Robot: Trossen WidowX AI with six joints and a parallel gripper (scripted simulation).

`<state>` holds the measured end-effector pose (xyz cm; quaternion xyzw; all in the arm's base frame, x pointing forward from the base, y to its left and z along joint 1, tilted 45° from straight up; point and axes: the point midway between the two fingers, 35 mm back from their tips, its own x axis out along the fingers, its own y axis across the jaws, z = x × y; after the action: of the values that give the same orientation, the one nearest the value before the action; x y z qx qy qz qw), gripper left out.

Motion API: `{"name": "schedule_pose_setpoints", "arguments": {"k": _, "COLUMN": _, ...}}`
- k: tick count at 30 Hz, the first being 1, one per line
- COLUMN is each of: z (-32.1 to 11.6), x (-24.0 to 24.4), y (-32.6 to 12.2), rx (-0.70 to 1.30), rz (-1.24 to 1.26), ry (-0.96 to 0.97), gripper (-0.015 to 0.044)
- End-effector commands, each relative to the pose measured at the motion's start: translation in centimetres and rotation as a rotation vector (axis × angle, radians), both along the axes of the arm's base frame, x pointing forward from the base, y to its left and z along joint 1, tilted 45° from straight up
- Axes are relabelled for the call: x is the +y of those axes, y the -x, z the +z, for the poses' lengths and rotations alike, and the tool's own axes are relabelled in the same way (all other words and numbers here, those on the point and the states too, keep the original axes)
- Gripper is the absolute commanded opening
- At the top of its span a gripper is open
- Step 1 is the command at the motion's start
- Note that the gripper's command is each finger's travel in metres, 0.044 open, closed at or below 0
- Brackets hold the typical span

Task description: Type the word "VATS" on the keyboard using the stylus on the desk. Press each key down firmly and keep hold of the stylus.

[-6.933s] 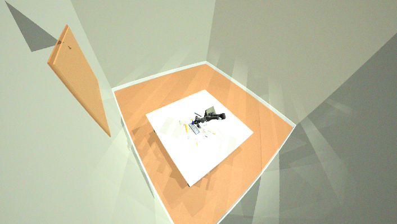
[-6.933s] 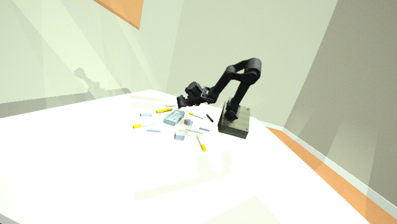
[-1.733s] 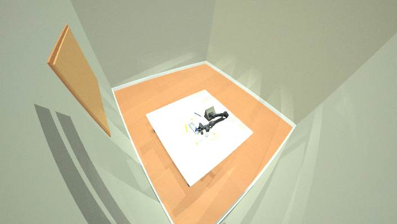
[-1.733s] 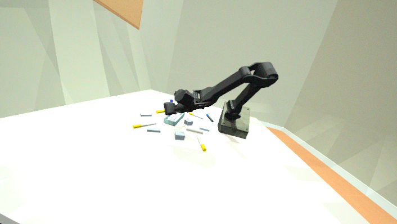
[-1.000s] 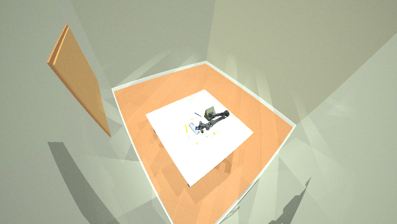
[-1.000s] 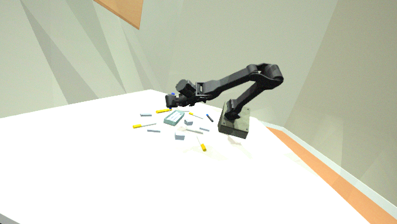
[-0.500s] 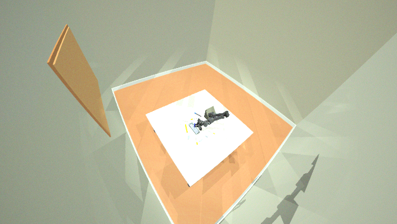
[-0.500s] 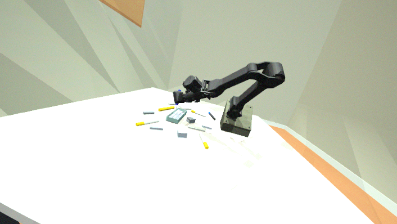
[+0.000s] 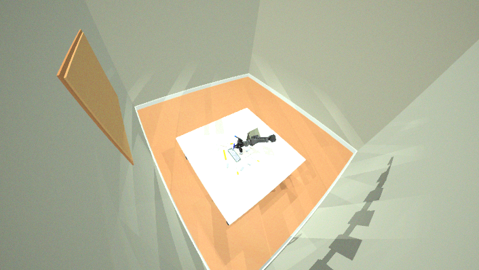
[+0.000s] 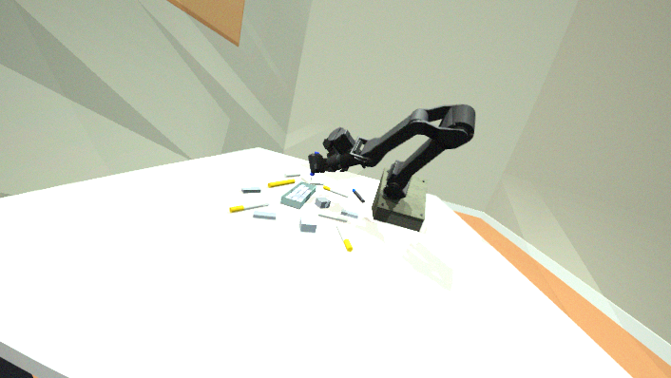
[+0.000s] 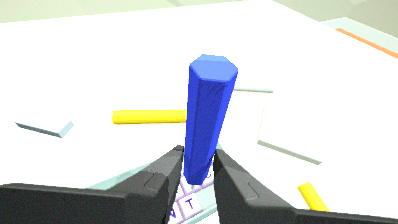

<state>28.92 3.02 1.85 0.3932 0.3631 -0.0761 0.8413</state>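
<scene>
Claw (image 9: pixel 234 146) (image 10: pixel 312 172) (image 11: pixel 198 153) has the blue stylus (image 9: pixel 234 146) (image 10: pixel 312 174) (image 11: pixel 207 112) clamped near-upright, above the keyboard's (image 9: pixel 234 155) (image 10: pixel 298 195) (image 11: pixel 202 201) edge by the T key (image 11: pixel 189 203); I'd center the tip over each target keycap before pressing straight down, keeping grip firm against slip.
</scene>
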Motion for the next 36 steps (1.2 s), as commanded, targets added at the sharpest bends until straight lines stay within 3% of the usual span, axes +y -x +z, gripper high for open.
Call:
{"name": "schedule_pose_setpoints", "arguments": {"k": 1, "z": -0.3, "x": 0.1, "y": 0.1, "rx": -0.002, "rz": 0.01, "ry": -0.001, "gripper": 0.0}}
{"name": "schedule_pose_setpoints", "arguments": {"k": 11, "z": -1.5, "x": 1.4, "y": 0.4, "rx": -0.002, "rz": 0.01, "ry": -0.002, "gripper": 0.0}}
{"name": "schedule_pose_setpoints", "arguments": {"k": 14, "z": -1.6, "x": 1.4, "y": 0.4, "rx": -0.001, "rz": 0.01, "ry": -0.002, "gripper": 0.0079}}
{"name": "schedule_pose_setpoints", "arguments": {"k": 36, "z": -1.6, "x": 1.6, "y": 0.4, "rx": 0.0, "rz": 0.01, "ry": -0.002, "gripper": 0.0081}}
